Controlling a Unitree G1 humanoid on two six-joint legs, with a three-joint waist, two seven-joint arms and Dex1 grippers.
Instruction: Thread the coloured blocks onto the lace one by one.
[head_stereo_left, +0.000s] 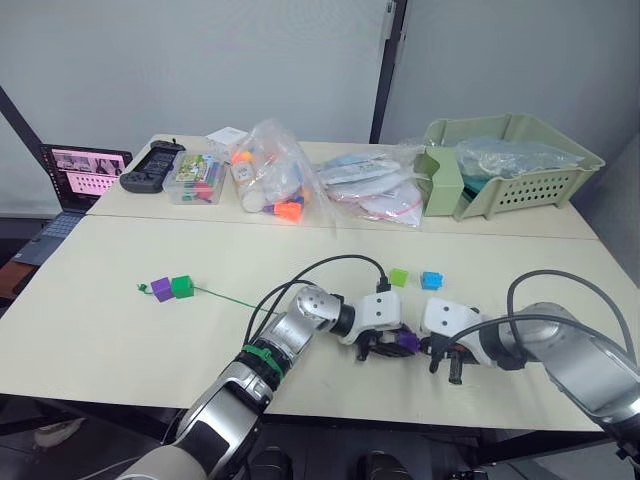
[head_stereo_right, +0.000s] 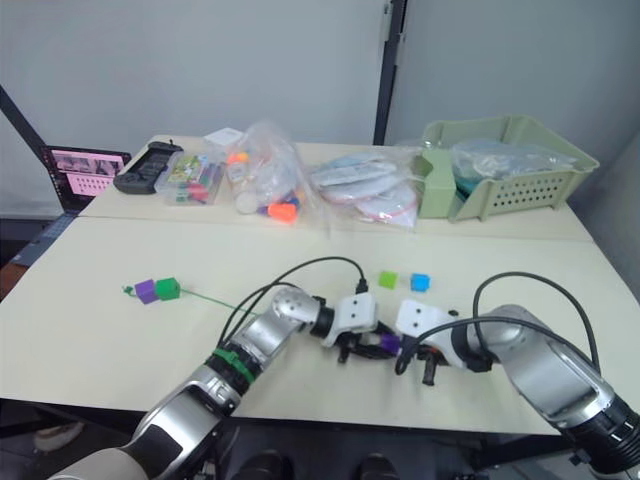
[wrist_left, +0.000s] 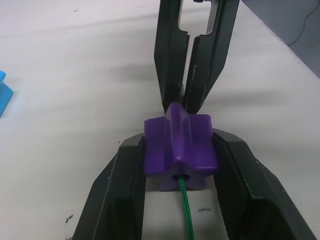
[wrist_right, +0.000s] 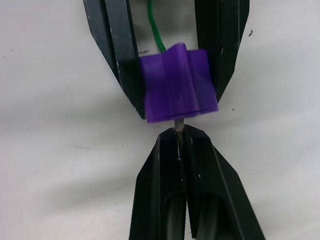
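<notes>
2 claws meet at 1 purple block (wrist_left: 180, 150). The left claw (head_stereo_left: 383, 345) squeezes it from both sides. The green lace (wrist_left: 186, 212) goes into its hole, and the right claw (wrist_right: 179, 145) is pinched tight on the grey tip poking out. Just past both claws sit a light green block (head_stereo_left: 398, 277) and a blue block (head_stereo_left: 431, 280).

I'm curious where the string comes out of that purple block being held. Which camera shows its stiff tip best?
The right wrist view: the lace tip pokes out of the purple block into the shut right gripper. The left wrist view shows the green lace entering the block, held by the left gripper. The eye views show the tip hidden between grippers.
</notes>
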